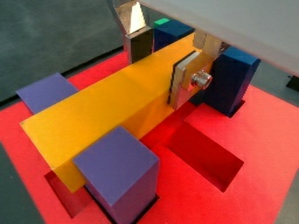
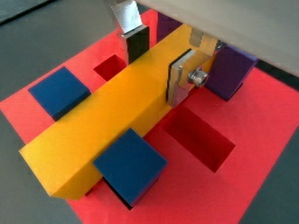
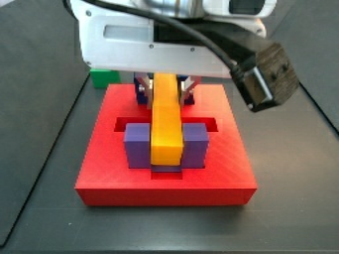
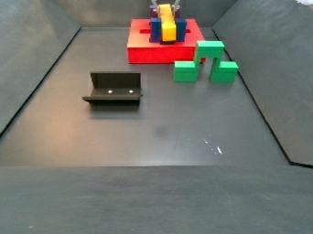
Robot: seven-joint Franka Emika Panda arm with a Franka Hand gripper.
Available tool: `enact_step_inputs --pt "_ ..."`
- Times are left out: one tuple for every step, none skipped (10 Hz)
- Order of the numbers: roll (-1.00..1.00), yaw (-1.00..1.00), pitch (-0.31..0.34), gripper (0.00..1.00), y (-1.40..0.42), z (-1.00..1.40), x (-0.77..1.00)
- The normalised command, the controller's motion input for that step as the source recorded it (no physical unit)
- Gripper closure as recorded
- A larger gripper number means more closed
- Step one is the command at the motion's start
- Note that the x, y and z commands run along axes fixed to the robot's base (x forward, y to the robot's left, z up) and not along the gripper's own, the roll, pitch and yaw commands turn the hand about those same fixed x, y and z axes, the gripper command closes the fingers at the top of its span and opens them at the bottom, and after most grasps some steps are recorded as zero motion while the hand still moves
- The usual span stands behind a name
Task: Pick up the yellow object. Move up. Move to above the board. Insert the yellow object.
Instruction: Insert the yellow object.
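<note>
The yellow object (image 1: 100, 114) is a long yellow-orange bar lying lengthwise on the board (image 1: 246, 122), the big red block. It runs between a purple post pair (image 3: 138, 144) in front and a dark-blue pair (image 1: 232, 79) behind. It also shows in the wrist view (image 2: 100, 122) and in both side views (image 3: 165, 129) (image 4: 166, 32). My gripper (image 1: 160, 77) (image 2: 156, 79) is over the board, with one finger on each long side of the bar near its far end. The pads lie against the bar. How deep the bar sits is hidden.
A green stepped block (image 4: 202, 64) stands on the dark floor just in front of the board's right corner; it also shows behind the board in a side view (image 3: 101, 77). The fixture (image 4: 113, 89) stands left of centre. Sloped dark walls ring the floor. An open slot (image 1: 205, 153) lies beside the bar.
</note>
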Motion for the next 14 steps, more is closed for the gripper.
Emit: enact_step_inputs --pt "0.32 0.0 -0.003 1.0 -0.05 -0.21 0.0" --pt "0.32 0.0 -0.001 1.0 -0.09 -0.21 0.0" --pt "0.17 0.0 0.0 1.0 -0.03 -0.2 0.0" --pt "0.05 0.0 -0.001 1.0 -0.07 -0.16 0.0" --pt "0.0 0.05 -0.02 1.0 -0.16 -0.12 0.0" --pt "-0.04 0.04 -0.027 1.0 -0.14 -0.13 0.0" --pt "-0.09 0.05 -0.029 1.0 -0.1 -0.15 0.0" --pt "-0.06 0.04 -0.027 1.0 -0.05 -0.22 0.0" --pt "0.0 0.03 -0.029 1.0 0.0 -0.31 0.0" --pt "0.0 0.03 -0.021 1.0 0.0 -0.33 0.0" --pt "0.05 0.0 -0.019 1.0 0.01 -0.36 0.02" --pt "0.0 0.0 -0.009 1.0 0.05 -0.31 0.0" --pt "-0.02 0.0 -0.014 1.0 0.0 -0.24 -0.07" --pt "-0.05 0.0 -0.037 1.0 0.0 -0.16 -0.03"
